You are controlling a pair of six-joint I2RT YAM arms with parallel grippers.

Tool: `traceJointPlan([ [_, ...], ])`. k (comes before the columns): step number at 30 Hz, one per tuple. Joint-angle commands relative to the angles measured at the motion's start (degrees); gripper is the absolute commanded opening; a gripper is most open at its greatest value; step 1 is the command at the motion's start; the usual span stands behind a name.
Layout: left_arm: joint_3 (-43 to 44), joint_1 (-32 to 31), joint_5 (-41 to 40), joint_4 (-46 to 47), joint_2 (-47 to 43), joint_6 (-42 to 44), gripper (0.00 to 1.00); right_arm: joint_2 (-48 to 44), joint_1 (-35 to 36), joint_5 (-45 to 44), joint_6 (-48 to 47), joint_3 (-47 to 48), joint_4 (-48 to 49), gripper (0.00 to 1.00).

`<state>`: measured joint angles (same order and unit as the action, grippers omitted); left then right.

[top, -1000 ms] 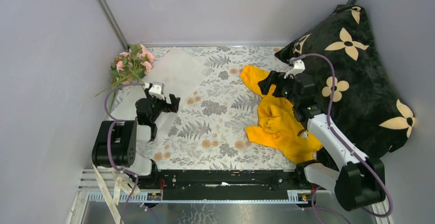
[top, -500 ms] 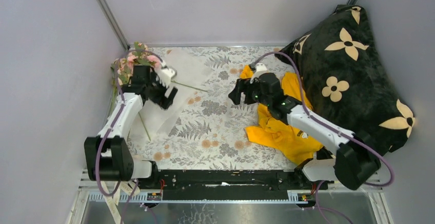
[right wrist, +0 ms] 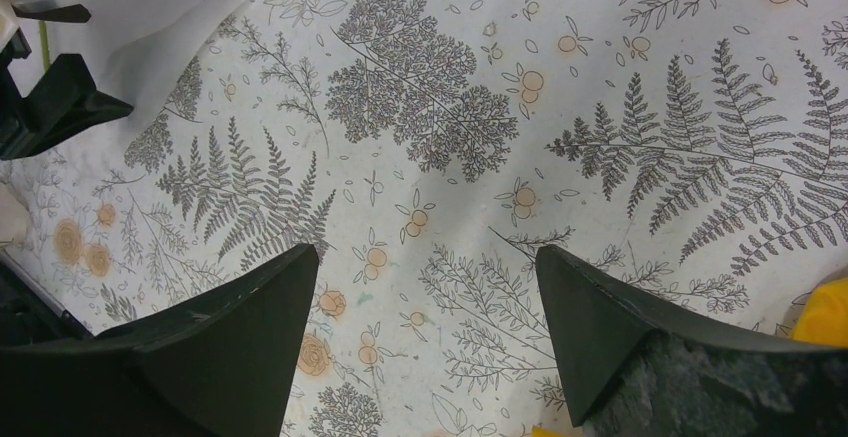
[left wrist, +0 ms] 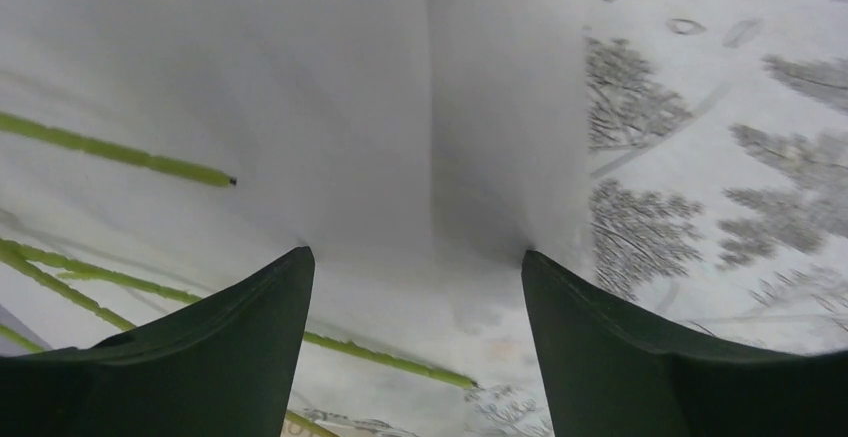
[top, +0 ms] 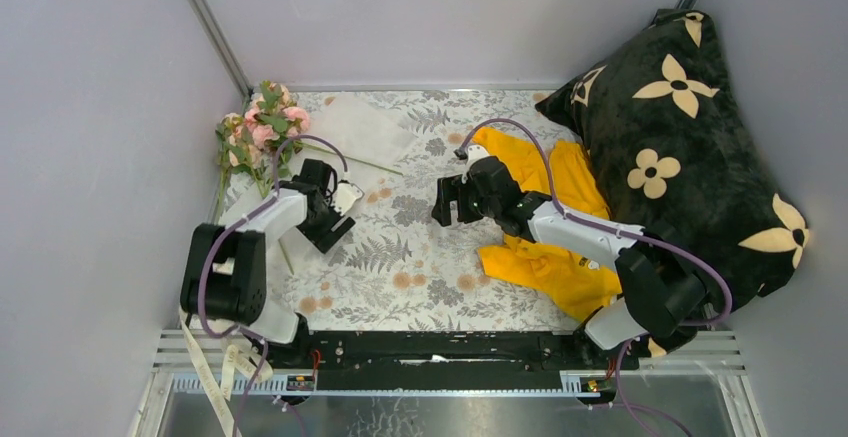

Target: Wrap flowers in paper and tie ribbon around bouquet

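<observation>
**Desk:** What has just changed?

**Photographer:** Both arms have moved. The right gripper has swung off the garment at right and come to mid-frame over bare cloth. Its fingers are spread wide and hold nothing. The left gripper reached toward the upper left corner and has now dropped back left of centre. It hangs low over the paper, fingers well apart, with nothing between them.

**Desk:** And for the job?

**Photographer:** The flowers have turned. Their stems pointed toward the left edge before and now run down and right across the paper. That looks like the bunch being laid out for wrapping. No fold has been made, and the ribbon lies untouched at lower left, by the left arm's base.

**Desk:** How do the materials look?

**Photographer:** The paper is a large frosted white piece, lying flat on a slant from top centre to left of centre. The left wrist view shows a soft crease down it, with fern print beyond its right edge. The flowers are a small bunch of pale pink blooms and green leaves at the paper's upper left edge. The stems are thin and green, and one cut end is visible on the white.
</observation>
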<state>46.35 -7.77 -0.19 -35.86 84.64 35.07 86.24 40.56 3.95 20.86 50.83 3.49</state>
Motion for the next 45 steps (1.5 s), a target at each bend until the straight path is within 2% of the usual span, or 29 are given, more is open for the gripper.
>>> traceJointPlan([
  [1,0.82,0.06,-6.95,7.69,4.99,-0.78,0.80,1.04,0.64,-0.96,0.03,0.18,2.32,0.89],
  [4,1.58,0.00,-8.25,10.42,6.80,-1.20,0.71,1.70,0.69,-0.88,-0.02,0.68,2.40,0.89],
  [8,2.47,0.13,-8.70,11.92,7.38,-1.93,0.51,2.50,1.00,-1.16,-0.24,1.26,2.27,0.88],
  [10,2.50,0.13,-9.37,13.11,7.07,-1.84,0.36,3.06,1.07,-1.14,-0.09,1.65,2.18,0.88],
  [11,2.62,0.25,-9.69,13.57,7.03,-1.91,0.25,3.51,1.13,-1.06,0.14,1.91,2.08,0.88],
  [12,3.00,0.22,-9.78,13.80,7.05,-1.93,0.09,4.14,1.23,-0.93,0.47,2.17,2.13,0.88],
  [13,3.55,0.29,-9.85,13.95,7.03,-2.23,0.00,4.66,1.33,-0.61,1.12,2.50,2.37,0.88],
  [16,5.86,0.40,-9.03,13.50,6.71,-3.92,0.00,7.03,1.87,1.10,6.09,2.87,5.78,0.85],
  [18,7.72,0.39,-6.92,12.54,5.93,-5.85,0.00,10.03,2.30,4.40,11.94,2.98,11.65,0.84],
  [21,9.73,0.47,-1.82,10.77,3.84,-9.09,0.00,17.73,3.44,9.32,21.54,5.95,21.19,0.77],
  [23,10.69,0.41,1.93,9.64,2.84,-10.61,0.00,23.75,4.48,10.24,24.93,10.95,23.41,0.76],
  [28,11.61,0.49,4.52,8.44,1.97,-12.26,0.00,36.12,4.96,8.00,32.07,21.41,23.62,0.76],
  [35,11.96,0.83,7.00,7.89,0.05,-13.65,0.00,48.77,4.97,4.04,34.30,35.26,18.47,0.76],
  [40,13.17,1.39,7.93,6.92,-1.18,-14.63,0.00,53.23,4.89,-0.06,35.98,41.50,15.55,0.77],
  [45,14.41,1.68,7.91,7.03,-1.26,-14.85,0.00,53.09,4.11,-7.83,32.10,45.34,11.28,0.76],
])
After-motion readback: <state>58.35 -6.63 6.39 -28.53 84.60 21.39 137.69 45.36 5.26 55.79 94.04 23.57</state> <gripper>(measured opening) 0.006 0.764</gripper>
